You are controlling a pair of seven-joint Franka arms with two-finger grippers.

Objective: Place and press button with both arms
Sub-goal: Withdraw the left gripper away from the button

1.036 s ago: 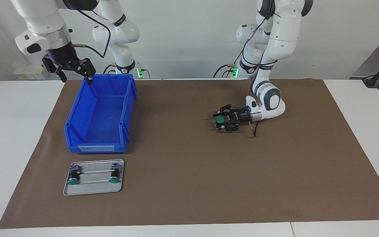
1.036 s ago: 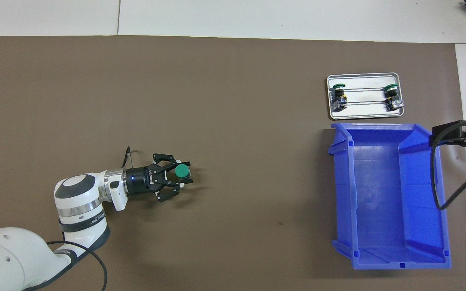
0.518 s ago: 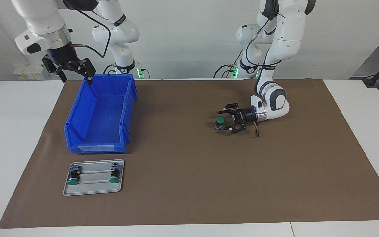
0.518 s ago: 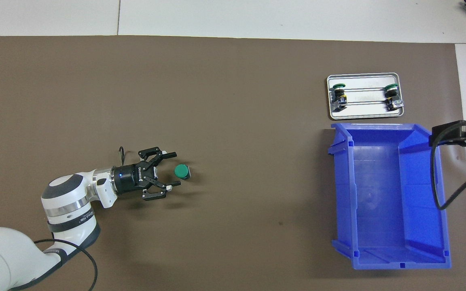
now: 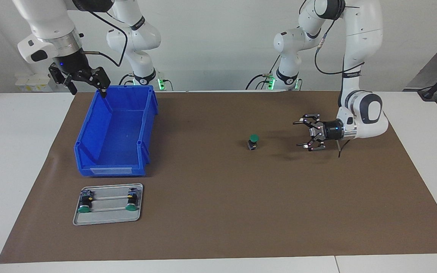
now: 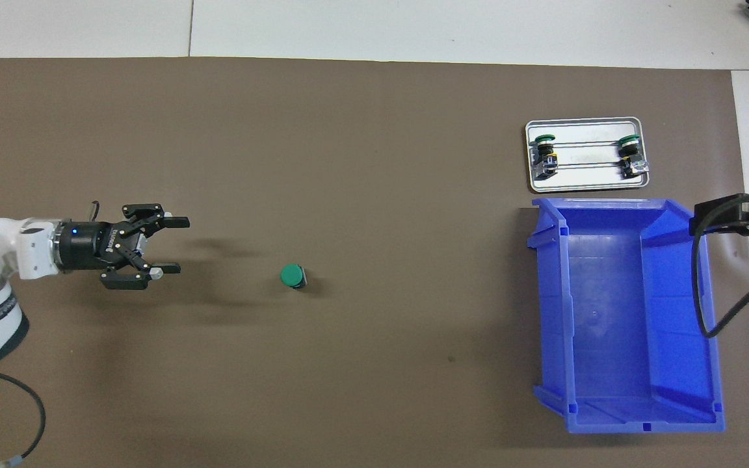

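Three green-capped push-buttons are in view. One button (image 5: 253,141) (image 6: 294,276) stands upright and alone on the brown mat (image 5: 218,227), its round cap up and its dark, stubby body below. The other two buttons (image 5: 85,203) (image 5: 131,201) lie on a shallow metal tray (image 5: 106,219) with rounded corners, at the right arm's end of the table. Just beside the tray, nearer the robots, sits one blue plastic bin (image 5: 116,131), open and glossy.

Two white jointed arms work here. The left gripper (image 5: 305,133) (image 6: 170,245) hangs low over the mat, its black fingers spread apart and holding nothing. A second ago it was around the lone button; it has since let go and drawn back toward the left arm's end, well apart from it. The right gripper (image 5: 88,86) hovers above the bin's end nearest the tray, fingers apart, waiting where it was.
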